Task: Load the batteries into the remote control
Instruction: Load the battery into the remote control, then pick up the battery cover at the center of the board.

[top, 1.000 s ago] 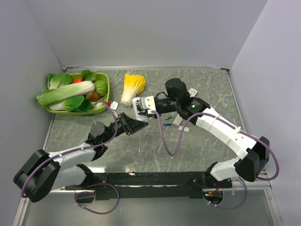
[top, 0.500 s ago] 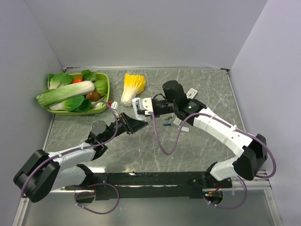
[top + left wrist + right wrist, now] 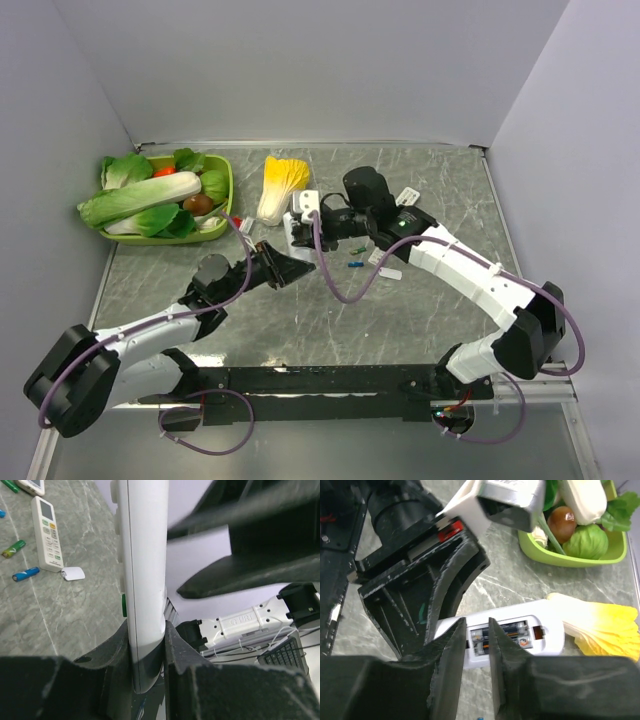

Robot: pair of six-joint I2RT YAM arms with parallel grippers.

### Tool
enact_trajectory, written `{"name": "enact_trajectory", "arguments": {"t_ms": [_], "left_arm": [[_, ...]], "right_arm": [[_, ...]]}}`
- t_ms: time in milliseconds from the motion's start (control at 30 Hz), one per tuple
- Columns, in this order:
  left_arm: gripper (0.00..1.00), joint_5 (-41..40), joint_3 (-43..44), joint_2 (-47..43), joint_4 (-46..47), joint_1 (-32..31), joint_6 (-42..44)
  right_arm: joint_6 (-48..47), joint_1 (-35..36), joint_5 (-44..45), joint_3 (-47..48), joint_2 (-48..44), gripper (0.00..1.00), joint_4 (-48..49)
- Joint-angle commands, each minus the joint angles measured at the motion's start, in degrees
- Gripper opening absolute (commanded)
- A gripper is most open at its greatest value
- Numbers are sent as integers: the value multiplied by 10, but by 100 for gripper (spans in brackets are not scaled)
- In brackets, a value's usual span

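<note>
Our left hand (image 3: 146,652) clamps the remote control (image 3: 145,555); at 12 o'clock, our right hand (image 3: 477,630) (barely parted, hold unclear) half-covers batteries (image 3: 512,629).

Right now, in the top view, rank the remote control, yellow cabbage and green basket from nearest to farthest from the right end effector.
1. remote control: right at the fingertips of the right end effector, mid-table.
2. yellow cabbage: just beyond, toward the back wall.
3. green basket: farthest, off to the back left.
</note>
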Motion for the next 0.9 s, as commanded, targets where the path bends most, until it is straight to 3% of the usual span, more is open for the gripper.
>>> {"name": "enact_trajectory", "arguments": {"t_ms": [0, 167, 300, 400, 533, 667, 867], "left_arm": [[2, 31, 16, -17, 39, 18, 22], [2, 30, 2, -21, -3, 55, 40], [2, 36, 7, -37, -56, 80, 74], [2, 43, -1, -50, -72, 95, 81], [2, 49, -26, -78, -83, 113, 84], [2, 56, -39, -104, -103, 118, 102], [2, 76, -43, -133, -115, 119, 118]], "right_arm": [[95, -1, 21, 48, -25, 44, -8], [188, -11, 55, 52, -93, 52, -15], [251, -32, 120, 27, -145, 77, -41], [288, -68, 183, -2, -177, 85, -96], [322, -128, 242, -45, -196, 86, -207], [331, -171, 297, -94, -194, 86, -256], [309, -225, 333, -153, -137, 86, -245]]}}
